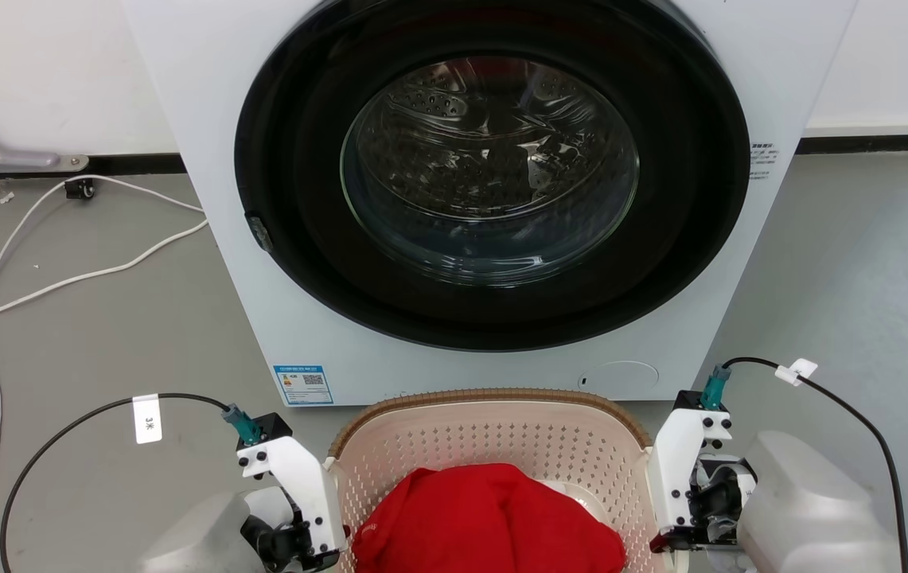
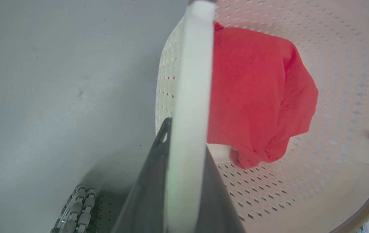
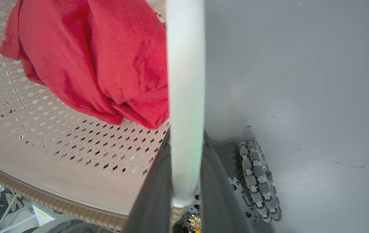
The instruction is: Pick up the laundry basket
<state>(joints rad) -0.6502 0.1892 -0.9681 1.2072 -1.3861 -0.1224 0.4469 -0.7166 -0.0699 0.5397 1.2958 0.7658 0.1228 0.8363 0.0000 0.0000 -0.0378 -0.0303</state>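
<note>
The laundry basket [image 1: 493, 446], cream-pink with perforated walls and a brown woven rim, sits low in the head view just in front of the washer, between my two arms. A red cloth [image 1: 485, 521] lies inside it. My left gripper [image 1: 326, 549] is at the basket's left side. In the left wrist view its dark fingers [image 2: 152, 181] are shut on the white side handle [image 2: 194, 81]. My right gripper [image 1: 664, 541] is at the basket's right side, and its fingers [image 3: 216, 194] clamp the other white handle [image 3: 186, 81]. The basket's base is hidden, so I cannot tell whether it rests on the floor.
The white washing machine [image 1: 493, 199], with its round door shut, stands directly behind the basket. A white cable [image 1: 64, 278] trails over the grey floor at the left. Black cables arc from both wrists. My base's roller wheels [image 3: 258, 181] are beside the basket.
</note>
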